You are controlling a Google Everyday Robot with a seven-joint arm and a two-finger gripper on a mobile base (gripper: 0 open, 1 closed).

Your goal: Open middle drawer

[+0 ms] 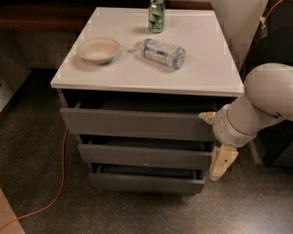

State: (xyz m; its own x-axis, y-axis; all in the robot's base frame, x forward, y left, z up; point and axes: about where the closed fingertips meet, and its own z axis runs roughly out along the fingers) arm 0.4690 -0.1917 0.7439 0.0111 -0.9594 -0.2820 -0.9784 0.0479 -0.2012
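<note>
The middle drawer (146, 156) is the grey flat front of medium width, between the wider top drawer (136, 124) and the narrower bottom drawer (146, 182). It has a tiny pale speck at mid-front and stands slightly out, with a dark gap above it. My gripper (220, 160), cream-coloured on a white arm (267, 101), hangs at the cabinet's right side. It is level with the right end of the middle drawer and close beside it. I cannot tell whether it touches the drawer.
On the white cabinet top (204, 72) are a pale bowl (98, 50), a green can (156, 14) and a plastic bottle lying on its side (161, 52). An orange cable (58, 184) runs over the floor at the left. Dark furniture (282, 28) stands at the right.
</note>
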